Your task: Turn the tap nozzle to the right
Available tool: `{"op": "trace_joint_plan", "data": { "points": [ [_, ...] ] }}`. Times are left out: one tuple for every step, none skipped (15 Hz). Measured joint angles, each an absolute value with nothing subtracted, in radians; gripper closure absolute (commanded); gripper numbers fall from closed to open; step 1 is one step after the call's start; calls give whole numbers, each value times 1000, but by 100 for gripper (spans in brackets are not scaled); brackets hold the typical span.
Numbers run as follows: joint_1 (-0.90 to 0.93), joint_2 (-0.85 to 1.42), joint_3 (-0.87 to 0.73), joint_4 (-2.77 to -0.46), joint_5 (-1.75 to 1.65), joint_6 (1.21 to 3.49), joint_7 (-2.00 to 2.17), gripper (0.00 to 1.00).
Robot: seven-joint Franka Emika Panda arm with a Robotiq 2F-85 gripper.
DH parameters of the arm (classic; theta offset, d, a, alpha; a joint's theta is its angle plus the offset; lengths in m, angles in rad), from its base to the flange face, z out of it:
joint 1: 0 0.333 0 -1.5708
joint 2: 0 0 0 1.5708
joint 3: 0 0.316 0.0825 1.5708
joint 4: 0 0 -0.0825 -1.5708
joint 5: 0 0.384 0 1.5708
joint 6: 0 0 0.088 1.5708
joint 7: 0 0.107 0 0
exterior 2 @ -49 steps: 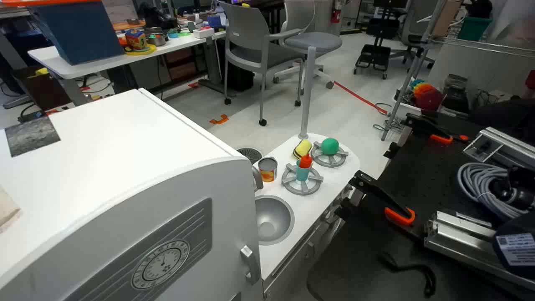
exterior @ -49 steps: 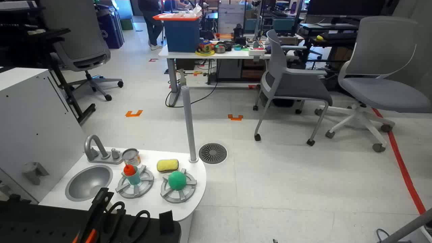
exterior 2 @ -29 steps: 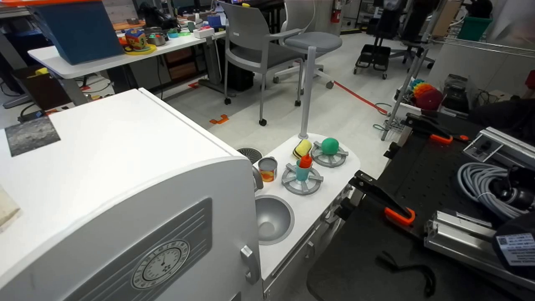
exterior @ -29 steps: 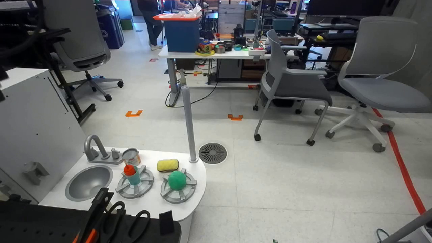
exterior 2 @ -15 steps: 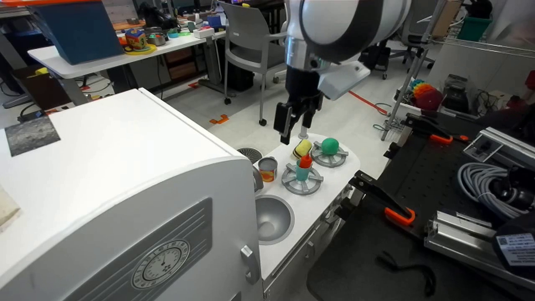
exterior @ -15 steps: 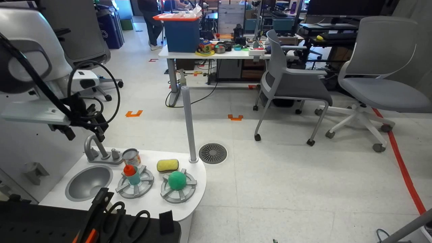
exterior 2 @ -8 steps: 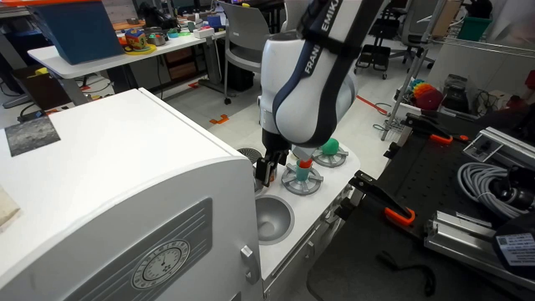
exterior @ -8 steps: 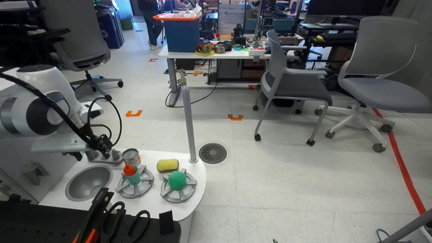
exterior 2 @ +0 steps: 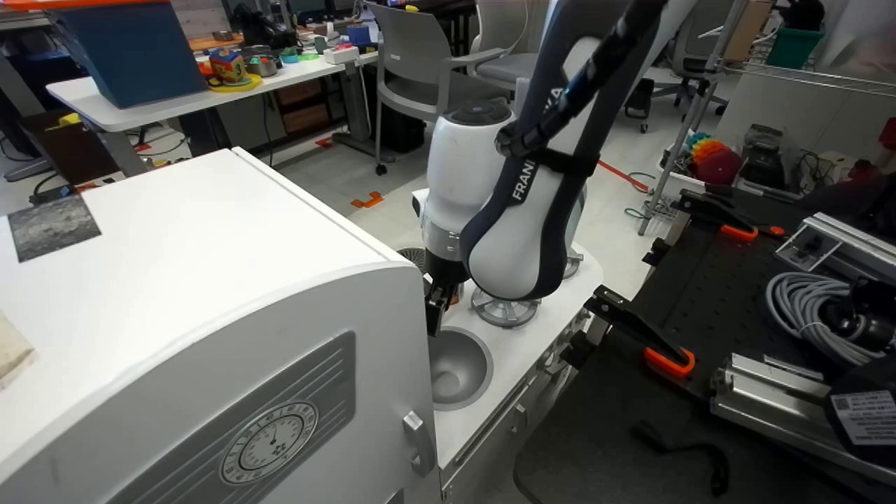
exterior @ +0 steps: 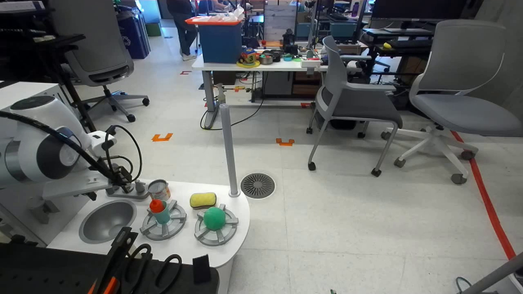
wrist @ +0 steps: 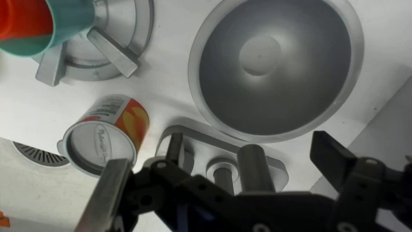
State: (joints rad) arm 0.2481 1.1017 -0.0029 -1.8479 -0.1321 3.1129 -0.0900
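Tap nozzle (wrist: 255, 169) stands between the spread fingers (wrist: 332, 158) of my hand (wrist: 248, 138), its end near the sink basin (wrist: 273, 96). I am lower than a moment ago: down around the nozzle instead of above it. To me that means the approach is about done and the turn to the right is what remains. My hand is wide apart and has hold of nothing; the wrist view shows a gap from the nozzle's end to each finger, though further back I cannot tell whether it touches. In both exterior views my hand covers most of the nozzle; in an exterior view the tap base (exterior: 137, 195) shows on the tabletop (exterior: 181, 189), and in an exterior view the white cabinet (exterior 2: 238, 315) blocks it. A small can (wrist: 106, 132) sits just beside the base.
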Motion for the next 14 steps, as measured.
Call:
{"op": "trace_joint_plan", "data": {
  "points": [
    [256, 1105, -7, -1851, -141, 3144, -98, 0],
    [265, 1107, -12, -1854, -146, 3174, -104, 0],
    [273, 1108, -18, -1856, -147, 3202, -107, 0],
    [279, 1108, -24, -1857, -147, 3228, -108, 0],
    [281, 1108, -29, -1857, -147, 3253, -108, 0],
    [282, 1108, -36, -1857, -147, 3277, -108, 0],
    [281, 1108, -44, -1857, -147, 3299, -108, 0],
    [280, 1107, -54, -1857, -146, 3319, -108, 0],
    [276, 1106, -61, -1857, -144, 3337, -107, 0],
    [268, 1103, -66, -1857, -142, 3349, -106, 0],
    [255, 1099, -68, -1858, -137, 3357, -103, 0],
    [240, 1095, -68, -1859, -132, 3357, -99, 0],
    [223, 1093, -67, -1862, -129, 3357, -92, 0],
    [207, 1091, -66, -1865, -126, 3357, -81, 0]
  ]
}}
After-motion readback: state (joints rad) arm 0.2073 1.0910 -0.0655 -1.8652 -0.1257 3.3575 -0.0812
